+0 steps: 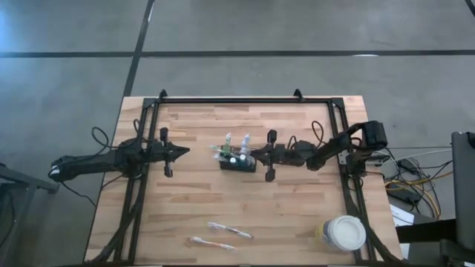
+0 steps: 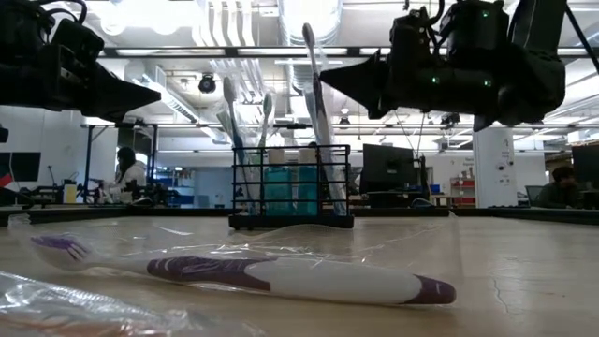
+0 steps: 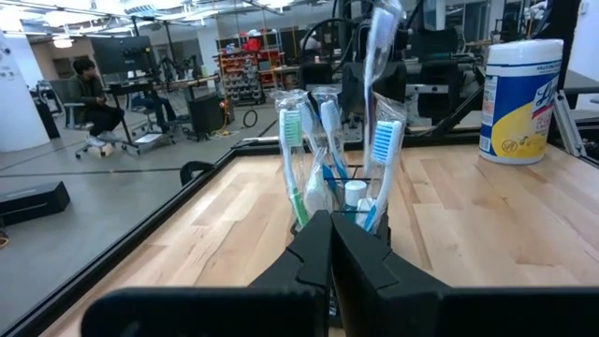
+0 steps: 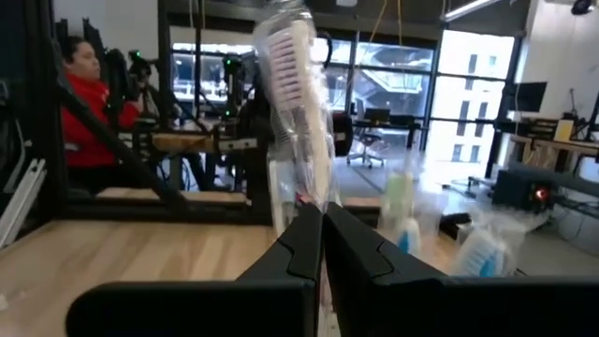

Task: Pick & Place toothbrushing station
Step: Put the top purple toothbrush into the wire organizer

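Note:
The black mesh caddy [image 1: 237, 165] stands on its base at the table's middle, also in the low view [image 2: 292, 192], with several wrapped toothbrushes [image 3: 292, 140] upright in it. My right gripper [image 1: 254, 156] is at the caddy's right side, above its rim [image 2: 323, 86], shut on a tall clear-wrapped toothbrush [image 2: 315, 112]. My left gripper [image 1: 185, 151] hovers left of the caddy, shut and empty, pointing at it [image 3: 330, 229]. Two more wrapped toothbrushes [image 1: 230, 231], [image 1: 211, 243] lie flat near the table's near edge. My right gripper pinches the wrapped toothbrush's handle [image 4: 314, 192] between its two fingers, below the bristle head [image 4: 295, 65]. The fingers come level from the table's right side and lie across the brush. The brush stands nearly upright, head up, its lower end inside the caddy [image 2: 335, 201].
A round white wipes tub [image 1: 345, 232] stands at the near right corner. A black frame [image 1: 245, 100] runs along the table's edges. People sit in the room beyond the table [image 4: 84, 103]. Bare wood lies between the caddy and the loose brushes.

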You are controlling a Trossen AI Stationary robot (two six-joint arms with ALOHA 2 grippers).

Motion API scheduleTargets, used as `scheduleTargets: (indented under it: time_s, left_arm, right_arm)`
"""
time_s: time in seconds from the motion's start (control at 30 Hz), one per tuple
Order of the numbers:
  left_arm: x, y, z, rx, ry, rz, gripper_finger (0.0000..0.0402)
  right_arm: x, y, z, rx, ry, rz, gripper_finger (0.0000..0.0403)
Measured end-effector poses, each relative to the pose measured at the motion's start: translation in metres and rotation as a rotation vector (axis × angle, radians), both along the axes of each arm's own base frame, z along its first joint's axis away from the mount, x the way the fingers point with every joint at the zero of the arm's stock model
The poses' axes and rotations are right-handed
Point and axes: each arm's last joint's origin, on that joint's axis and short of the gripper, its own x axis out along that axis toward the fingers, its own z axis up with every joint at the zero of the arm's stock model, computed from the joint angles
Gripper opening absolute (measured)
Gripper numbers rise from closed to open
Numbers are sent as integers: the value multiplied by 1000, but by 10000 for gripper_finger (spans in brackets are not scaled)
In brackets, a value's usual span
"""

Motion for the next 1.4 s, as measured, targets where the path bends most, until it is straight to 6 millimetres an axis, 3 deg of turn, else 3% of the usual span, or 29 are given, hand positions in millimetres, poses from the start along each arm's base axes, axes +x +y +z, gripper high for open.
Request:
scheduleTargets:
  time_s: [0.43, 0.93, 1.17, 1.4]
  left_arm:
    - [0, 0, 0, -2, 0, 0, 10]
    - [0, 0, 0, -2, 1, 0, 10]
    - [0, 0, 0, -2, 3, 0, 10]
    - [0, 0, 0, -2, 3, -1, 10]
  right_arm:
    - [3, -1, -27, 16, 98, -31, 8]
    - [3, 3, -39, -11, 126, -67, 8]
    - [6, 3, -56, -4, 127, -122, 8]
    - [12, 4, -57, 0, 121, -119, 8]
